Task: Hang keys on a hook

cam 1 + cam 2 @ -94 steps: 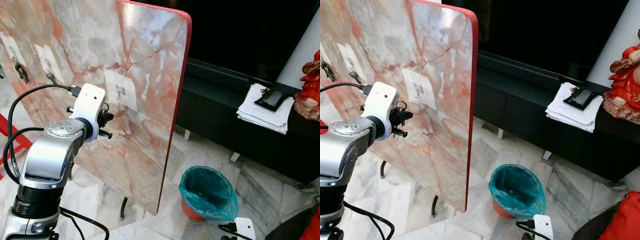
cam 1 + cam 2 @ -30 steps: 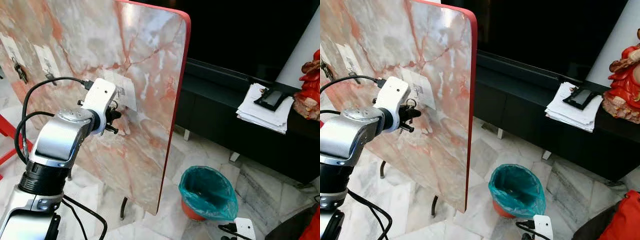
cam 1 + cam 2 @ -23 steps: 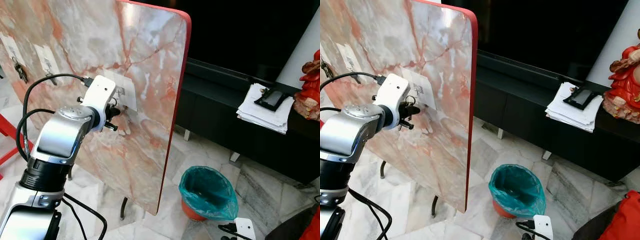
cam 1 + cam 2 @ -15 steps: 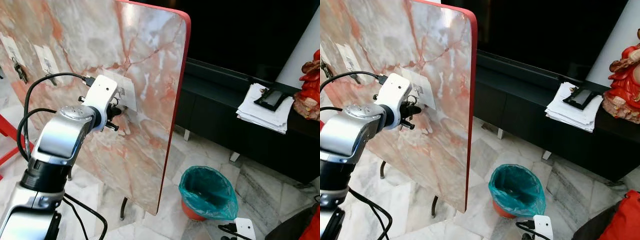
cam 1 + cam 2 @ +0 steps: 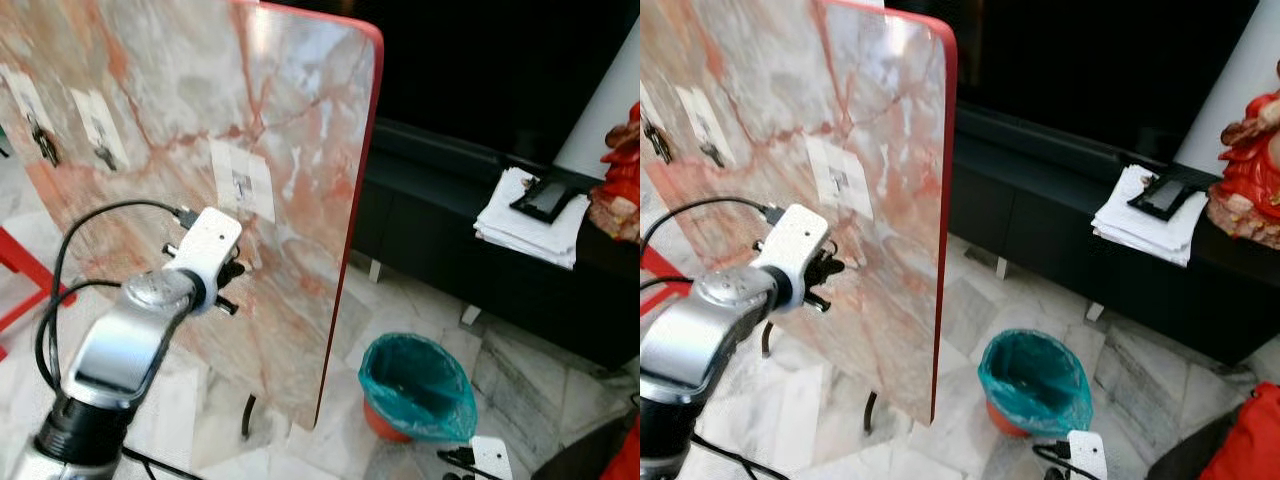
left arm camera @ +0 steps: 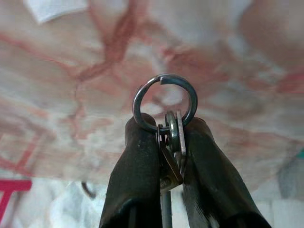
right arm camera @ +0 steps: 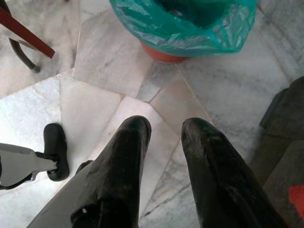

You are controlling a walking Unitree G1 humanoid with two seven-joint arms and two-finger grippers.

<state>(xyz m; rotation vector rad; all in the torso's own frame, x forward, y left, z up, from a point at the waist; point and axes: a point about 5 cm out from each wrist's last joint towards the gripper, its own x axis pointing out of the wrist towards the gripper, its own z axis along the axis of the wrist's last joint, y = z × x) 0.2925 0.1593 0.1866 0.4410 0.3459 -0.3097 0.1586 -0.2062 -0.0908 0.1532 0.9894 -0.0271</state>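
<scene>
My left gripper [image 5: 231,289] is shut on a bunch of keys [image 6: 172,142], with the steel key ring [image 6: 164,102] standing out past the fingertips. It hovers close to the pink marble board [image 5: 300,120], below the white pad carrying a bare metal hook [image 5: 241,185]. Two more pads sit further left on the board, each with a hook [image 5: 103,155] and something dark hanging from it. My right gripper [image 7: 166,130] hangs low over the marble floor, open and holding nothing.
An orange bin with a teal bag [image 5: 415,385] stands on the floor right of the board's red edge. A low dark cabinet [image 5: 450,240] behind carries a stack of papers [image 5: 530,225] and a red figurine [image 5: 620,190]. A red frame [image 5: 20,260] is at far left.
My left gripper, which was up beside the hook's pad, has dropped down and back from the board, still holding the keys. The view has hardly shifted.
</scene>
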